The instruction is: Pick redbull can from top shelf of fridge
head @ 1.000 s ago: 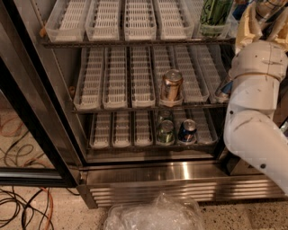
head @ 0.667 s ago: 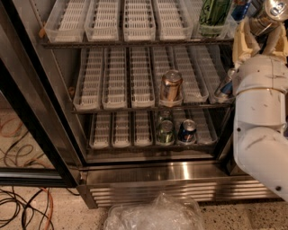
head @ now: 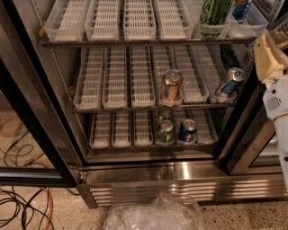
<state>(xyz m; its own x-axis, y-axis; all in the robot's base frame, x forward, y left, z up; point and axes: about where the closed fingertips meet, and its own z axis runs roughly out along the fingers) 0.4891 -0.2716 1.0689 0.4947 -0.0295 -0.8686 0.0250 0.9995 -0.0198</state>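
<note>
The fridge (head: 148,173) stands open in front of me. Its top shelf (head: 135,41) carries a row of white slotted trays. A slim blue can, apparently the redbull can (head: 242,10), stands in the rightmost tray, cut off by the top edge, beside a tall green-and-black can (head: 215,13). A second blue-and-silver can (head: 229,81) leans tilted at the right of the middle shelf. My arm (head: 275,103) comes up along the right edge, with a cream wrist part (head: 267,56). My gripper (head: 280,18) is at the top right corner, mostly out of frame, right of the blue can.
A copper-gold can (head: 171,85) stands on the middle shelf. A green can (head: 165,131) and a blue can (head: 187,130) stand on the lower shelf. The black-framed glass door (head: 36,134) hangs open at left. Cables (head: 22,206) and a plastic bag (head: 155,215) lie on the floor.
My arm has moved right and slightly down, uncovering the right side of the middle shelf and the tilted blue-and-silver can.
</note>
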